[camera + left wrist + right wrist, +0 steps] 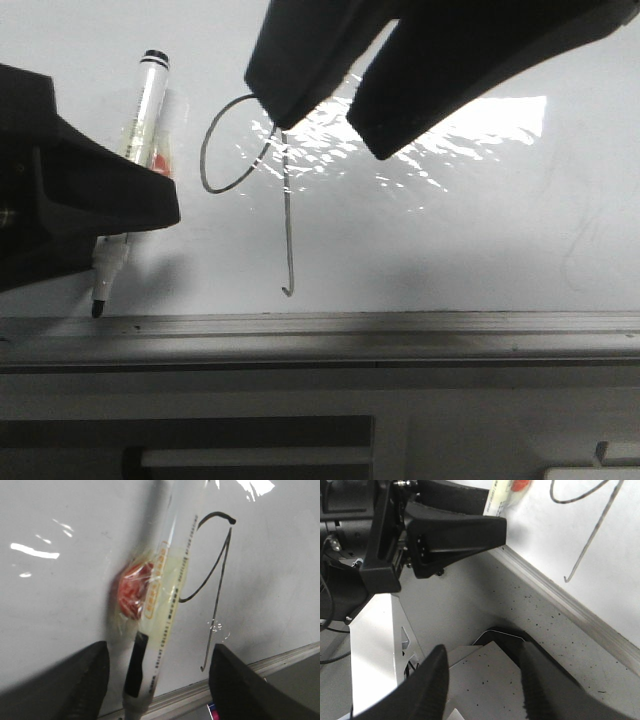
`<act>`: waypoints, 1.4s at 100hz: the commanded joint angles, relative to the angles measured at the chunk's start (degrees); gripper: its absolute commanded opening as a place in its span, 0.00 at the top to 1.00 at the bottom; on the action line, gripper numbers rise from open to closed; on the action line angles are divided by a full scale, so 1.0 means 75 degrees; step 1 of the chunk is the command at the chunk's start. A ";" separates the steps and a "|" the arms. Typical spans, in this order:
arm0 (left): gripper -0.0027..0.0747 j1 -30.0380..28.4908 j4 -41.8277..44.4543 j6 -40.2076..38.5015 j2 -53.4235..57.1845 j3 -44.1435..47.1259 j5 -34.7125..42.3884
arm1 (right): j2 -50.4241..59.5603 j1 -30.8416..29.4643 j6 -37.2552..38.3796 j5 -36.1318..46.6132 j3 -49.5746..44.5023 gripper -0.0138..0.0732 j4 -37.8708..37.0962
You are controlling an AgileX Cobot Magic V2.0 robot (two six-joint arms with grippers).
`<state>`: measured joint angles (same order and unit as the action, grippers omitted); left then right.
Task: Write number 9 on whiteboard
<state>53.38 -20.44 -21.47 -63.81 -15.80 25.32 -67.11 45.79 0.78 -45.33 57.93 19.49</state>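
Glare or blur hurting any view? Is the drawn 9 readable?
Front view: strong glare patch on the whiteboard crosses the top of the number 9, stem still clear; near arms are dark, soft silhouettes. Left wrist view: marker is blurred, small highlights only. Right wrist view: fingers out of focus, stroke sharp.

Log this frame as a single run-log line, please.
stage: 9 drawn on whiteboard | marker lying on board, between left claw fingers, ungripped | right claw open, empty
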 commanded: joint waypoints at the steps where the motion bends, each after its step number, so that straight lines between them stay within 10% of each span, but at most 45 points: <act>1: 0.41 0.0016 -0.0074 -0.0022 0.0247 -0.0189 0.0493 | 0.0232 -0.0008 -0.0024 0.0287 0.0243 0.59 -0.0064; 31: 0.48 0.0016 -0.0058 0.0575 0.1528 -0.0071 0.0186 | 0.1420 -0.0008 -0.0024 0.1226 -0.0308 0.92 -0.0976; 54: 1.00 0.0016 -0.0058 0.1086 0.3078 0.0493 0.0168 | 0.3203 -0.0008 -0.0024 0.2938 -0.1974 0.92 -0.1362; 80: 0.99 0.0016 -0.0025 0.1576 0.4603 0.1389 -0.0077 | 0.6017 -0.0008 -0.0024 0.4990 -0.4321 0.92 -0.1691; 140: 0.99 0.0016 -0.0025 0.1576 0.5353 0.2235 -0.1093 | 0.9092 -0.0008 -0.0024 0.3578 -0.5880 0.92 -0.1688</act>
<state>53.38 -21.05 -9.93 -23.38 0.00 13.14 0.67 45.79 0.78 -22.38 12.44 7.40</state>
